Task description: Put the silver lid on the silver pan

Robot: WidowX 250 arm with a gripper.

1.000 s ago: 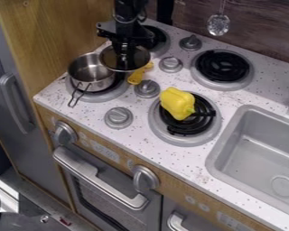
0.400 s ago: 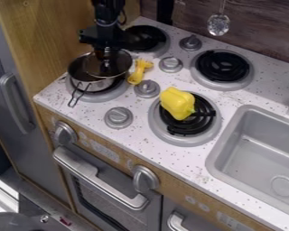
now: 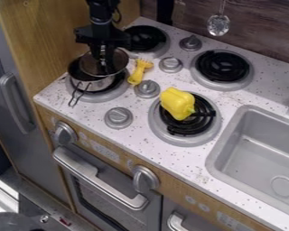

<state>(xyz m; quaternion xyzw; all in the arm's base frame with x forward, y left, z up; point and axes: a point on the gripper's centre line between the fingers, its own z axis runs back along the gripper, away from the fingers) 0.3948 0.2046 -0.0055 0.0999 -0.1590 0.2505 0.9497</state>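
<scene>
The black gripper hangs at the upper left above the pan, its fingers at the middle of the lid and shut on the lid's knob. The round lid, see-through with a silver rim, covers the right and back part of the pan's opening, somewhat tilted. Whether its rim touches the pan cannot be told. Under it the silver pan stands on the front left burner, its wire handle pointing to the front; the left part of its opening shows.
A yellow fork-like utensil lies right of the pan. On the front right burner sits a yellow bell pepper. Burner knobs rise between the burners. The back left burner is just right of the arm; the sink is at the right.
Holding the lid, the gripper has moved left, from the pan's right side to over the pan. Since the middle frame it has shifted slightly further left. Pan, pepper and utensil have stayed put.
</scene>
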